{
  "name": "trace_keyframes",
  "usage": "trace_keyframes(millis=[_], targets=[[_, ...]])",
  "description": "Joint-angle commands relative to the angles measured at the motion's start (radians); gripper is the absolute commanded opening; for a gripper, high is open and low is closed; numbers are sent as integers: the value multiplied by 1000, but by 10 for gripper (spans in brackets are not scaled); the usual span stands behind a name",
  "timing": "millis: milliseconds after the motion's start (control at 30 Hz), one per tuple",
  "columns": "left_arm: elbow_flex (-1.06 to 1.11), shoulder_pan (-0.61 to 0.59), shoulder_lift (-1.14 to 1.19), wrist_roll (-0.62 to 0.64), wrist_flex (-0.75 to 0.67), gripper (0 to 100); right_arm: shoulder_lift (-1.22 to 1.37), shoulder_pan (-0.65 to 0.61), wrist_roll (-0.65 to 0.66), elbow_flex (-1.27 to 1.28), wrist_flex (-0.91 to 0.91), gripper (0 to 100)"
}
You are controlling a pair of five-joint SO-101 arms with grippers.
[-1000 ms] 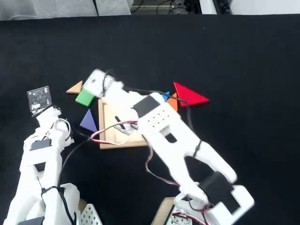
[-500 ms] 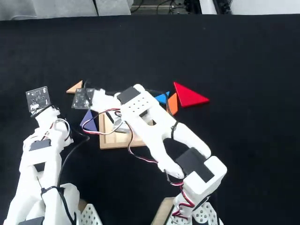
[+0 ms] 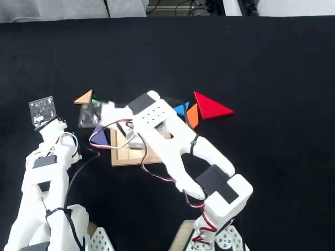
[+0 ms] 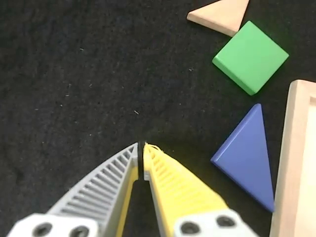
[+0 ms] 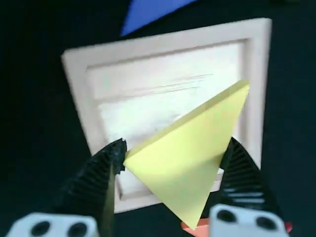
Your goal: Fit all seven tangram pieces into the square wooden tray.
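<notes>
Seven tangram pieces, one square wooden tray, two robot arms

A black-clothed table spreads wide, with grey panels and dark cables past its far edge.

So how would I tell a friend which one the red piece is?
Find the wooden tray in the middle of the black table. The red triangle lies outside it, off to its right. Right beside it are an orange piece and a blue piece, but it is the only red one and clearly bigger than either.
</notes>
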Motion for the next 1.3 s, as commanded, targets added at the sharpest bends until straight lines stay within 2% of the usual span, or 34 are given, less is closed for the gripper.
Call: trace_keyframes(millis=[0, 100, 167, 200, 533, 833, 933, 1000, 1167, 1267], targets=[[-67, -10, 3, 6, -18, 30, -13, 15, -595, -147, 12, 188], [-67, -12, 3, 6, -18, 30, -7, 58, -1003, -165, 6, 107], [-67, -12, 3, 6, -18, 30, -4, 58, -1206, -173, -12, 67], [-67, -12, 3, 6, -18, 30, -4, 58, -1264, -171, -14, 57], [-67, -4, 3, 6, -18, 30, -4, 48, -1321, -119, 14, 64], [-67, -2, 3, 6, -18, 30, 33, 52, -1679, -35, -124, 68], [-67, -2, 3, 6, -18, 30, 65, 48, -1737, -39, -124, 74], [-67, -2, 3, 6, -18, 30, 84, 51, -1768, -44, -141, 123], [-67, -1, 3, 6, -18, 30, 127, 68, -1890, -50, -163, 360], [-67, -1, 3, 6, -18, 30, 128, 48, -1895, -44, -163, 400]])
